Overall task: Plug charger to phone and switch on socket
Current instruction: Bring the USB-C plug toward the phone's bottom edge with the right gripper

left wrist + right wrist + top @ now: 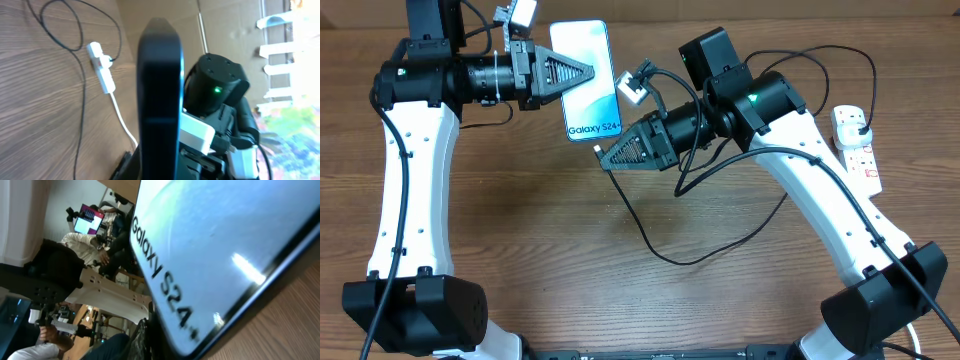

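The phone (pixel 592 90) is held up off the table, its lit screen reading "Galaxy S24+". My left gripper (pixel 588 72) is shut on the phone's left edge. In the left wrist view the phone (pixel 160 90) shows edge-on as a dark slab. My right gripper (pixel 605 155) is shut at the phone's bottom edge, with the charger's connector end in it. The charger cable (pixel 665 258) loops over the table to its white plug (pixel 857 124) in the socket (pixel 865 160). The screen (pixel 215 245) fills much of the right wrist view. The connector tip itself is visible.
The white socket strip (pixel 101 70) lies at the table's right edge, its thick white cord (pixel 122 117) trailing off. The black cable (pixel 80 100) crosses the wooden tabletop (pixel 570 260). Cardboard (pixel 235 25) stands behind the table.
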Robot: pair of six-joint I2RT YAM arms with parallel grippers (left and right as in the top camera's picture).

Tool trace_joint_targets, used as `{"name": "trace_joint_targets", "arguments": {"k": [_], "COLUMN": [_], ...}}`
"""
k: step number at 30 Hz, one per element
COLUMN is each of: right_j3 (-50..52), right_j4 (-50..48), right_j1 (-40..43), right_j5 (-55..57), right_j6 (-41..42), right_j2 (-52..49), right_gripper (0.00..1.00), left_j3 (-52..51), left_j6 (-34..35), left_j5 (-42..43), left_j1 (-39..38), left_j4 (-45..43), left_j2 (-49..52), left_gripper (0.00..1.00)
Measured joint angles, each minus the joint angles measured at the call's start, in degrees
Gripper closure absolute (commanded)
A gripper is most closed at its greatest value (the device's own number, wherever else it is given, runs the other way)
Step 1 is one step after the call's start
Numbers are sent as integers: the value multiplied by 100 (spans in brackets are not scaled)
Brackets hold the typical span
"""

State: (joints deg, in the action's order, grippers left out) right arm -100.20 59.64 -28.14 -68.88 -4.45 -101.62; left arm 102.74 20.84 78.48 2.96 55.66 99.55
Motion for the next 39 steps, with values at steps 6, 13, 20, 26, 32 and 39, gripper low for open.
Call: {"name": "trace_joint_targets", "arguments": {"k": [6, 13, 20, 26, 32, 39], "right_j3": [0, 0, -17, -39, -44, -48], "right_j4": [-92, -90, 765, 2581, 3263, 3707], "right_j1": [46, 153, 153, 240, 557, 739], "right_j5": [-42, -245, -420, -426, -372, -380], "right_j6": [120, 144, -140, -1530, -2367, -2918], "right_j2": [0, 0, 0, 105, 522, 857], "right_gripper": [96, 96, 96, 96, 96, 96], "left_j3": [0, 0, 0, -7, -11, -9], "left_j6": [4, 31, 697, 535, -315, -730], "left_j5": [216, 254, 103, -175, -398, -396], "left_j1": [0, 0, -11, -37, -37, -129], "left_j4": [-2, -177, -896, 15, 940, 1167], "left_j2": [0, 0, 0, -70, -632, -1204], "left_gripper": [96, 95, 96, 95, 96, 96]}}
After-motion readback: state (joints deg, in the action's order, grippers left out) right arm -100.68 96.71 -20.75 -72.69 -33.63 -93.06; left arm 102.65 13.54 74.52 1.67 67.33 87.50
